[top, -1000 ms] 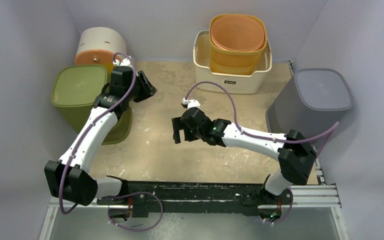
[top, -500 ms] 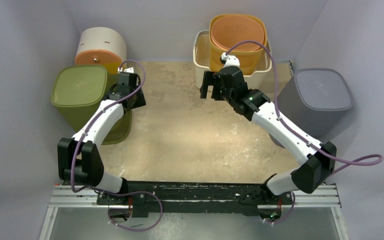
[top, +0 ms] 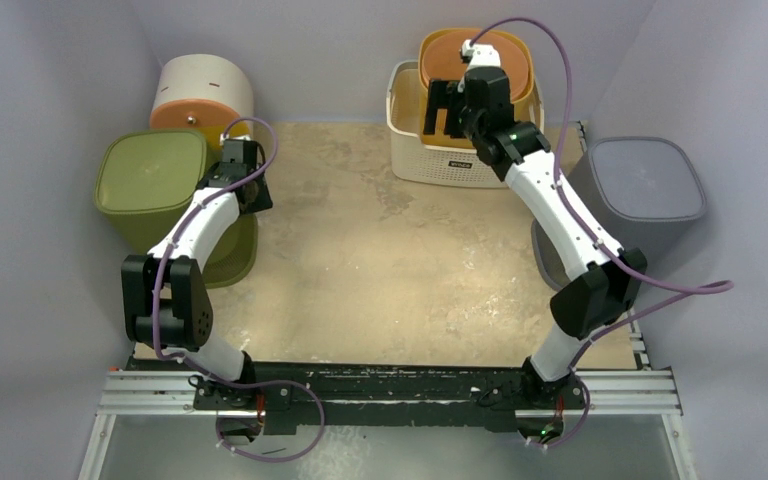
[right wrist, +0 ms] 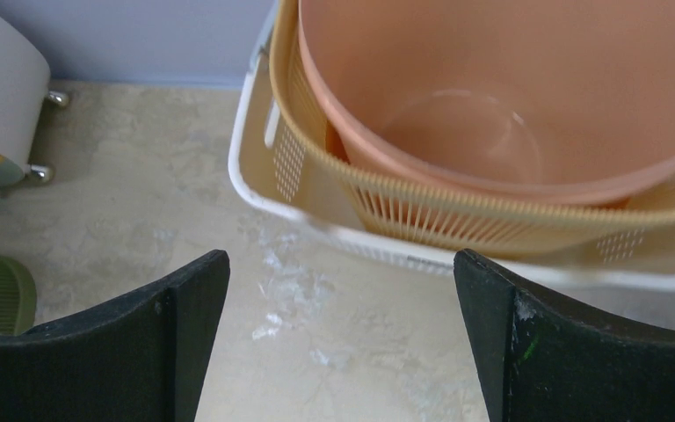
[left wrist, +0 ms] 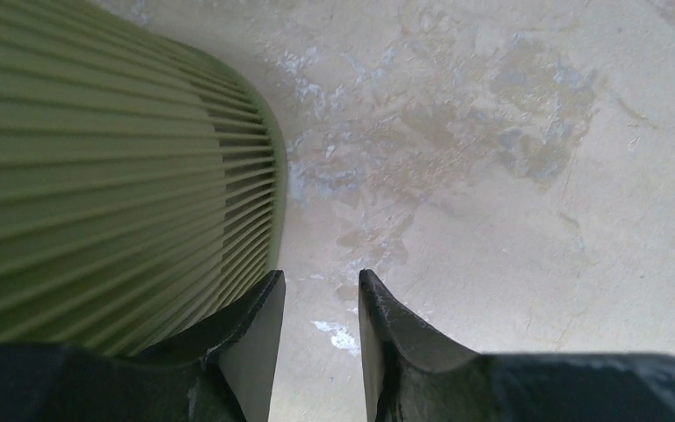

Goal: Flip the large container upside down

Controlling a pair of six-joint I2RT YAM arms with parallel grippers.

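Two empty claws clocked: R gripper (right wrist: 341,259) spread wide just short of large container (right wrist: 492,88), nested in yellow basket (right wrist: 422,215), far back; L gripper (left wrist: 321,277) barely parted beside green bin (left wrist: 97,176). Judged approach step; reckoned on needing rim pinch next.

Overhead view faces down; wrist views look from well above the table (top: 380,270).
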